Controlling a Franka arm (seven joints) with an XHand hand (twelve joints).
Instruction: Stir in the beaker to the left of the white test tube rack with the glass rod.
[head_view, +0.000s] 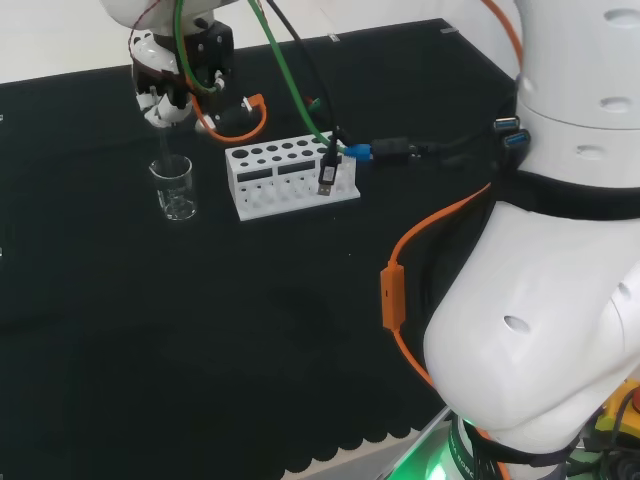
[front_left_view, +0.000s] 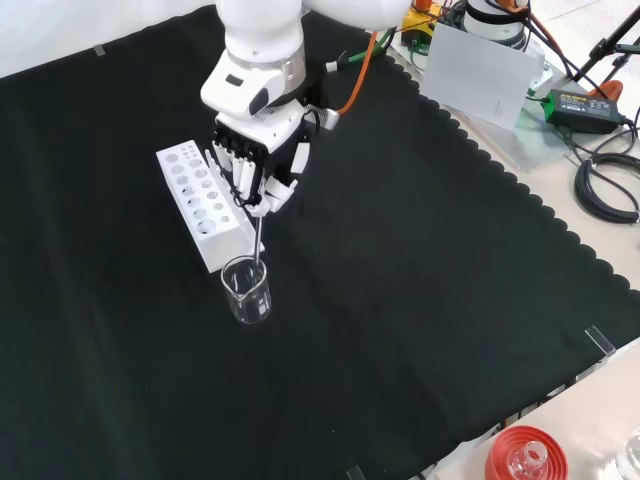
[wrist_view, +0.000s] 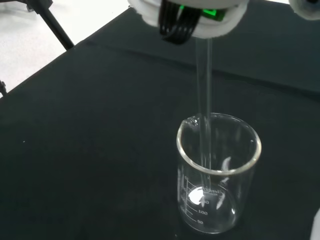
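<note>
A clear glass beaker (head_view: 175, 188) (front_left_view: 247, 290) (wrist_view: 218, 172) stands upright on the black cloth, left of the white test tube rack (head_view: 288, 180) (front_left_view: 203, 205) in the head view. The black and white hand (head_view: 168, 85) (front_left_view: 258, 160) hangs straight above the beaker, its fingers curled round the top of a thin glass rod (front_left_view: 259, 243) (wrist_view: 204, 107). The rod points down into the beaker, and in the wrist view its lower end reaches the beaker's bottom. The beaker looks empty.
Orange, green and black cables (head_view: 300, 95) trail from the arm over the rack's far side. A red ribbed stand (front_left_view: 526, 457) with glassware sits at the front view's lower right, off the cloth. A grey sheet (front_left_view: 482, 70) and a power supply lie beyond the cloth's scalloped edge.
</note>
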